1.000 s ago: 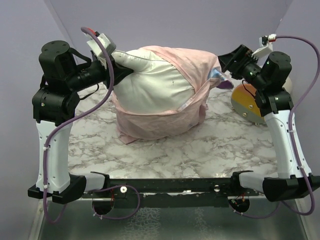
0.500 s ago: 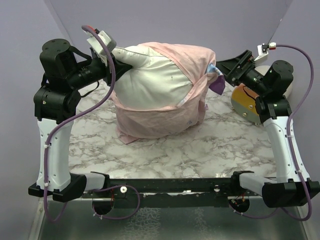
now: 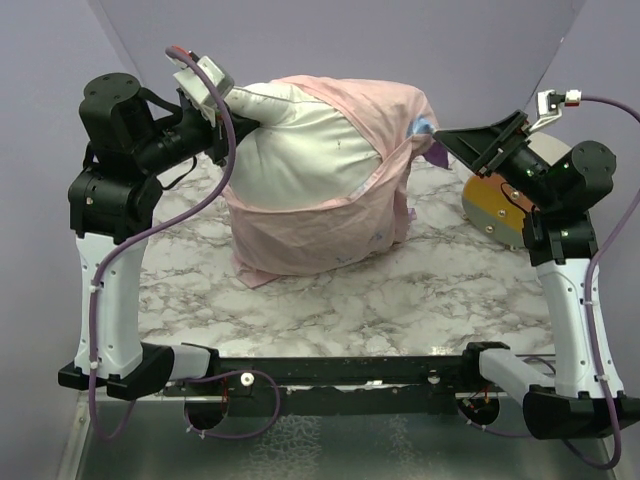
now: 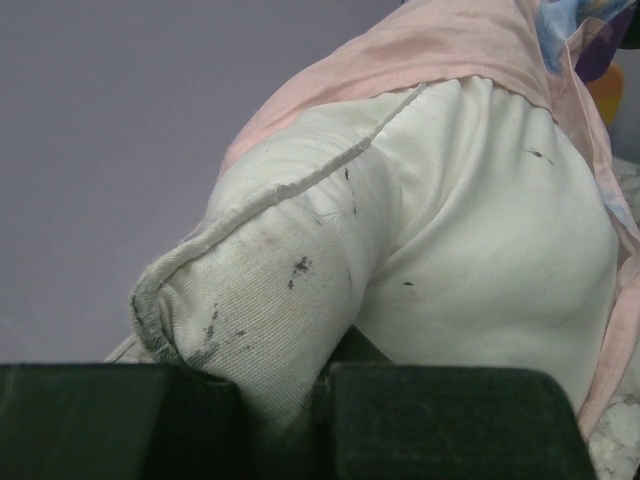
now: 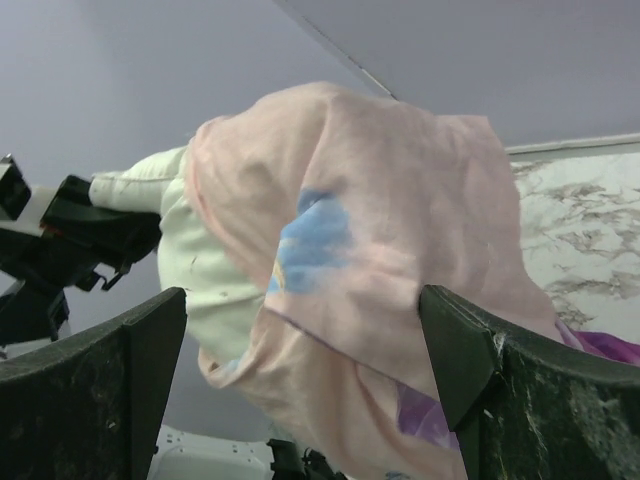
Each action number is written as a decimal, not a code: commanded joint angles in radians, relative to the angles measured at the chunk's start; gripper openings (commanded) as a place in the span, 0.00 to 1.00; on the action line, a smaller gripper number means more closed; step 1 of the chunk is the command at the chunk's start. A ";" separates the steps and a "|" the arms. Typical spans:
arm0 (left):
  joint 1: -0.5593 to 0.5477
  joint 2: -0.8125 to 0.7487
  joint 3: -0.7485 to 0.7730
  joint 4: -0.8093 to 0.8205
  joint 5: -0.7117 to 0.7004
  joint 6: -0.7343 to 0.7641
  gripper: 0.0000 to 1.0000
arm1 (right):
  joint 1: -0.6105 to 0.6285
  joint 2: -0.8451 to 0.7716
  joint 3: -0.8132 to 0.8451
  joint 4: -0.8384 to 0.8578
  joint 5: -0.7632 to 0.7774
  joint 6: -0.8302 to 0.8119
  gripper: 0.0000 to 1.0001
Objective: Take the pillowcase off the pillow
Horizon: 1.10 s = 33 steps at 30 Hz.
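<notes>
The marble-patterned table (image 3: 400, 290) carries the plump white pillow (image 3: 295, 150) near its far middle, bulging upward with its left corner raised off the surface. The pillowcase (image 3: 330, 235) is still partly on it. Its pale pink inner side faces out, draped over the top and right end and slung across the lower front, leaving the pillow's front face and left end bare. Small patches of blue and purple print show at the right end of the fabric. The left gripper (image 3: 232, 118) is clamped tight on the pillow's raised left corner. In the left wrist view the seamed, slightly smudged corner is pinched between the two dark fingers (image 4: 120, 420) with no gap showing. The right gripper (image 3: 445, 138) hangs just beside the right end of the pillowcase. Its jaws are spread wide with nothing in them, and in the right wrist view the fingers (image 5: 120, 350) stand far apart, the pink fabric lying beyond them rather than caught by them. A cream-and-orange cylinder (image 3: 490, 205) lies on the table at the right, partly behind the right arm.
</notes>
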 commanded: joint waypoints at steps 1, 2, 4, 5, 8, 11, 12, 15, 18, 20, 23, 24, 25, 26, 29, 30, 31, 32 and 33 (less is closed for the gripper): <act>0.003 0.034 0.081 0.072 -0.049 0.013 0.00 | -0.004 0.007 -0.042 0.156 -0.100 0.060 1.00; 0.003 0.040 0.090 0.069 -0.039 0.004 0.00 | -0.003 0.022 -0.037 0.168 -0.108 0.062 1.00; 0.003 0.044 0.096 0.067 -0.029 -0.008 0.00 | -0.001 0.058 -0.023 0.173 -0.116 0.063 1.00; 0.003 0.041 0.094 0.066 -0.027 -0.010 0.00 | 0.000 0.077 -0.014 0.173 -0.111 0.063 1.00; 0.003 0.037 0.094 0.057 -0.026 -0.008 0.00 | 0.006 0.144 0.036 0.176 -0.111 0.067 0.95; 0.003 0.036 0.103 0.045 -0.015 -0.012 0.00 | 0.017 0.211 0.112 0.137 -0.076 0.031 0.86; 0.003 0.037 0.112 0.040 -0.011 -0.017 0.00 | 0.018 0.231 0.140 0.102 -0.062 0.014 0.82; 0.003 0.043 0.134 0.026 0.002 -0.026 0.00 | 0.022 0.280 0.209 0.070 -0.041 -0.015 0.68; 0.003 0.047 0.143 0.021 0.013 -0.037 0.00 | 0.022 0.315 0.251 0.081 -0.026 -0.002 0.36; 0.003 0.053 0.150 0.015 0.018 -0.040 0.00 | 0.022 0.321 0.256 0.117 -0.022 0.025 0.12; 0.003 0.056 0.155 0.001 0.022 -0.037 0.00 | 0.022 0.323 0.264 0.151 -0.021 0.042 0.01; 0.003 0.057 0.154 0.000 0.023 -0.035 0.00 | 0.020 0.323 0.269 0.157 -0.019 0.044 0.01; 0.003 0.056 0.154 -0.003 0.025 -0.034 0.00 | 0.020 0.326 0.275 0.158 -0.012 0.042 0.01; 0.003 0.056 0.154 -0.007 0.030 -0.032 0.00 | 0.019 0.329 0.283 0.154 0.000 0.042 0.01; 0.003 0.056 0.157 -0.027 0.055 -0.027 0.00 | 0.016 0.344 0.326 0.092 0.094 0.015 0.01; 0.003 0.056 0.159 -0.039 0.067 -0.027 0.00 | 0.016 0.351 0.346 0.050 0.151 -0.009 0.01; 0.003 0.054 0.160 -0.054 0.086 -0.025 0.00 | 0.015 0.362 0.368 0.007 0.220 -0.033 0.01; 0.003 0.051 0.160 -0.071 0.105 -0.022 0.00 | 0.013 0.374 0.388 -0.037 0.286 -0.050 0.01; 0.003 0.048 0.160 -0.094 0.127 -0.018 0.00 | 0.011 0.388 0.407 -0.072 0.348 -0.069 0.01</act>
